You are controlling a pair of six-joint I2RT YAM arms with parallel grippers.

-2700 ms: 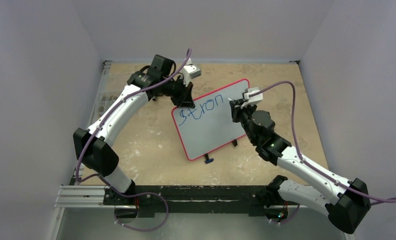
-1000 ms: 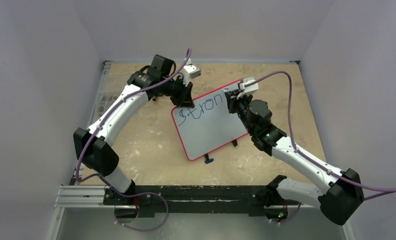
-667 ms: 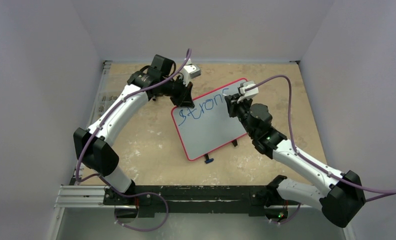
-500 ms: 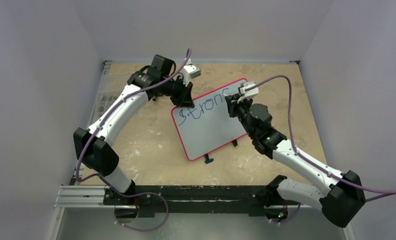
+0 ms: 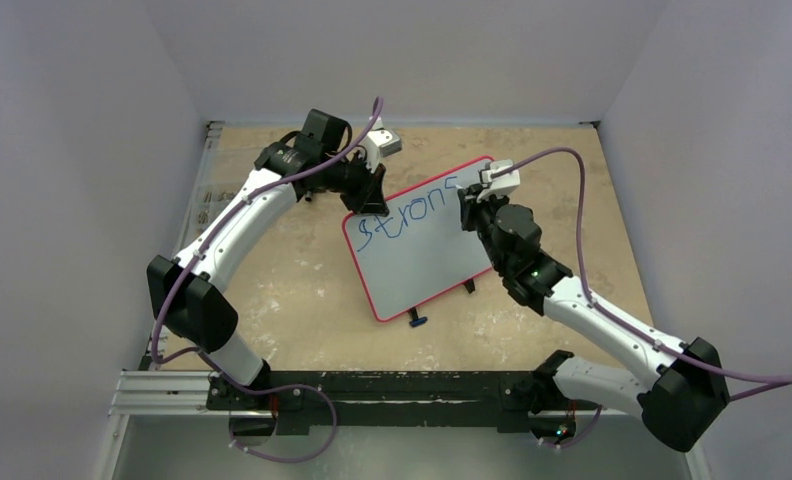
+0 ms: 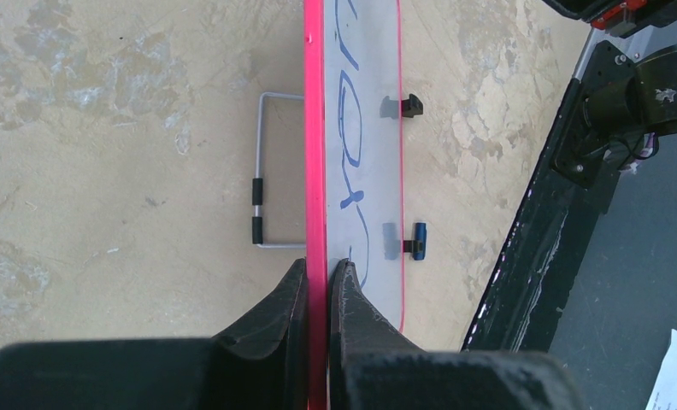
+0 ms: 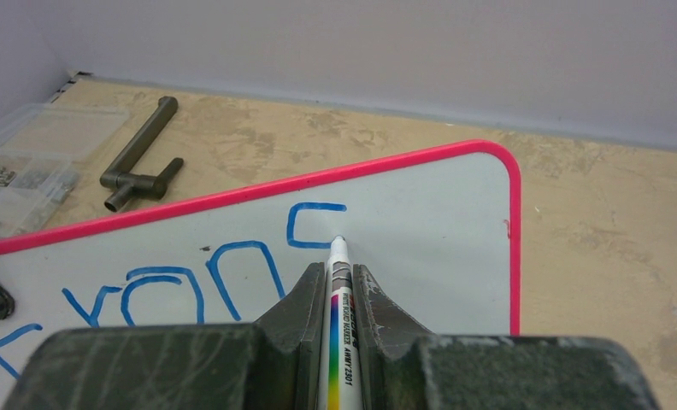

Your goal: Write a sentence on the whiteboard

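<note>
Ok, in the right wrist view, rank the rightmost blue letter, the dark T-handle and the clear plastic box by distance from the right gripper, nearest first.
1. Rightmost blue letter: just ahead of the right gripper, on the whiteboard.
2. Dark T-handle: past its far edge, left.
3. Clear plastic box: far left.

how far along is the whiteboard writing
Done: blue marker letters "stron" sit along the top of the glossy white pink-framed whiteboard. In hand: the right hand grips a white marker, its tip at a half-drawn curve; the left hand clamps the board's frame. Left: finishing that letter and any further words; the lower board is blank.
</note>
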